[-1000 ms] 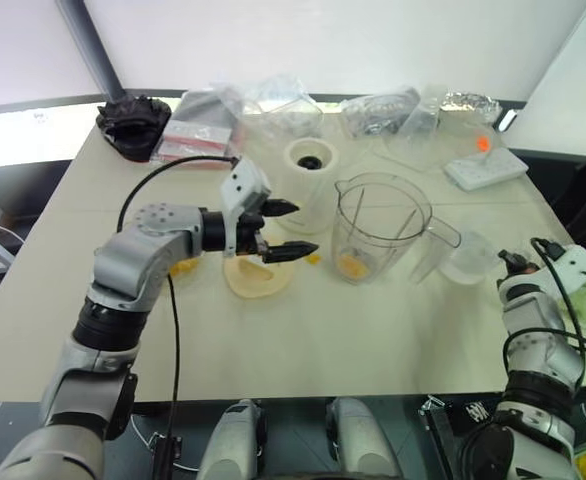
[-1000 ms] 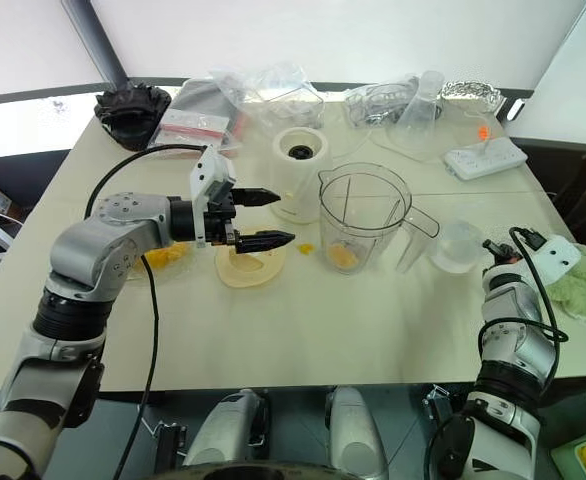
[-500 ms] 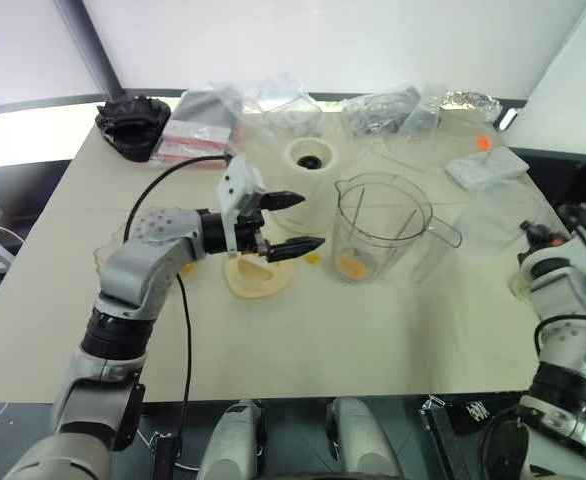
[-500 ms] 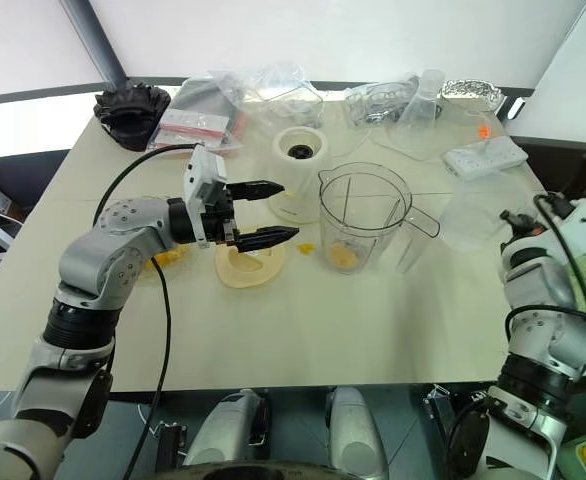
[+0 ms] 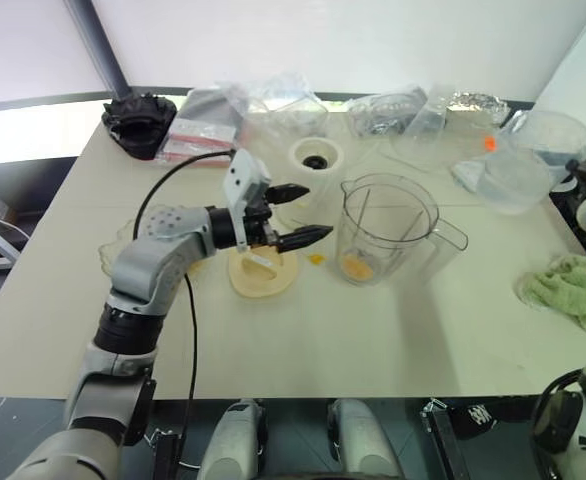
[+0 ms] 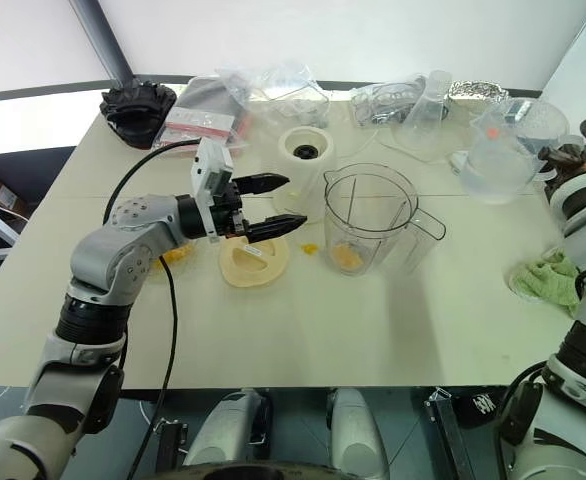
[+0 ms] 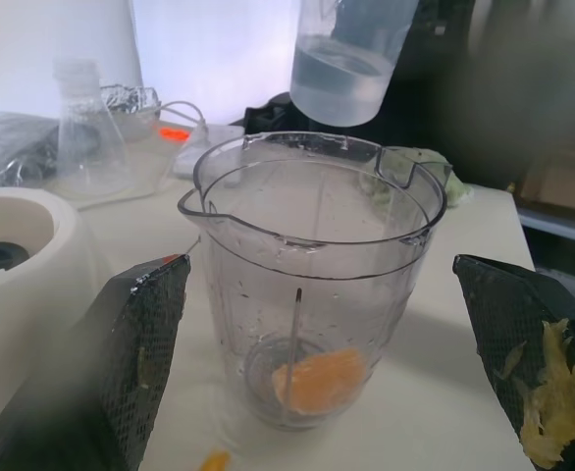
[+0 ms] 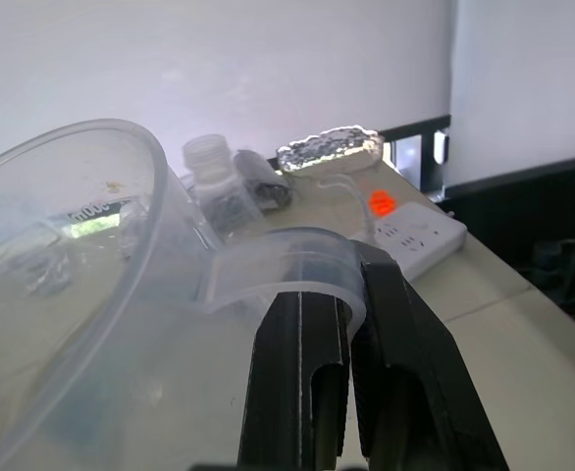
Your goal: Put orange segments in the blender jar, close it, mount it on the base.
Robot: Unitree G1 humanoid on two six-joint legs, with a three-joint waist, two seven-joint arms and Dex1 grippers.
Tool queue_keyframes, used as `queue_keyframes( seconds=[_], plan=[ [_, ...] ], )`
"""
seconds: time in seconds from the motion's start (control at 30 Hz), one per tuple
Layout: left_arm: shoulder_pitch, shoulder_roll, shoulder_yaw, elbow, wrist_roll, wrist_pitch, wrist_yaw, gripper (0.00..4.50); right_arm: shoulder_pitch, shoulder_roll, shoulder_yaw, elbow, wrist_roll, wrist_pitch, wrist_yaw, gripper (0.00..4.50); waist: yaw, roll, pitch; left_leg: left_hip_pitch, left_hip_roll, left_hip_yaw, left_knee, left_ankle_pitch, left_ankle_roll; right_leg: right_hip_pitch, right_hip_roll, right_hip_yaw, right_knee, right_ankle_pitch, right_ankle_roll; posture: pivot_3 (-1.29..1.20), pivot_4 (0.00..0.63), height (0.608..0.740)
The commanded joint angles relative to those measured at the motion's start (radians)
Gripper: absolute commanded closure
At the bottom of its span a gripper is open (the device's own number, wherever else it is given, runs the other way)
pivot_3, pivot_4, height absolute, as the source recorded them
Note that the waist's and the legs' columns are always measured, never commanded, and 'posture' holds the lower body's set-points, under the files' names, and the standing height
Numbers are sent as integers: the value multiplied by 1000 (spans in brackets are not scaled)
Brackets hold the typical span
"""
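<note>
The blender jar (image 5: 385,230) stands upright at mid-table, lidless, with one of the orange segments (image 7: 319,380) lying at its bottom. A small orange bit (image 5: 316,258) lies on the table beside it. The cream base (image 5: 315,165) stands just behind and to the left of the jar. My left gripper (image 5: 318,210) is open and level, pointing at the jar from its left, above the flat cream lid (image 5: 263,272); yellow pulp sticks to one finger (image 7: 552,392). My right gripper (image 8: 351,324) is shut on the handle of a clear cup of water (image 5: 523,165), held high at the far right.
A shallow bowl with orange pieces (image 6: 173,255) sits behind my left forearm. A green cloth (image 5: 570,290) lies at the right edge. Plastic bags (image 5: 273,105), a flask (image 6: 428,110), a power strip (image 5: 468,172) and a black object (image 5: 138,110) line the far edge.
My right arm has risen from the table's right front edge, lifting the clear water cup up and towards the far right. The left gripper has stayed open in place.
</note>
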State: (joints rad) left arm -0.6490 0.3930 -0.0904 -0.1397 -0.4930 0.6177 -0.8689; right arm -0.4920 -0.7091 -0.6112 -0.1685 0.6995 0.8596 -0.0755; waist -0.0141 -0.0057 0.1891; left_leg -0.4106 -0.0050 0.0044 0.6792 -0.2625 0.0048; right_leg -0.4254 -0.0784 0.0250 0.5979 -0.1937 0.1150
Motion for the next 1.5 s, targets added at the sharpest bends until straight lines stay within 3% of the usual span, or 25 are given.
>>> queue_keyframes(
  seconds=[0.03, 0.5, 1.1, 1.5],
  plan=[
    [15, 11, 25, -74, -28, 4, 8, 0, -39, -61, -10, -101, 13, 14, 37, 4456, 0, 0, 0, 0, 0, 0, 0, 0, 0, 0, 0, 0, 0, 0, 0, 0, 150, 740],
    [73, 5, 57, -46, -38, -75, -4, 0, -8, -145, 33, -279, 0, 115, 125, 4456, 2, 0, 0, -1, 1, 0, 0, 0, 0, 0, -1, 0, -1, 0, 0, 0, 150, 740],
    [105, 0, 30, 21, 10, -193, -47, 0, 118, -253, 196, -310, -282, -102, 336, 4456, 3, -1, 0, -2, 1, 0, 0, 0, 0, -2, -1, 0, -2, 0, 0, 0, 150, 740],
    [113, -14, 19, 10, 28, -210, -33, 0, 104, -221, 233, -296, -357, -147, 388, 4456, 3, -1, 0, -2, 1, 0, 0, 0, 0, -2, -2, 0, -2, 0, 0, 0, 150, 740]
  ],
)
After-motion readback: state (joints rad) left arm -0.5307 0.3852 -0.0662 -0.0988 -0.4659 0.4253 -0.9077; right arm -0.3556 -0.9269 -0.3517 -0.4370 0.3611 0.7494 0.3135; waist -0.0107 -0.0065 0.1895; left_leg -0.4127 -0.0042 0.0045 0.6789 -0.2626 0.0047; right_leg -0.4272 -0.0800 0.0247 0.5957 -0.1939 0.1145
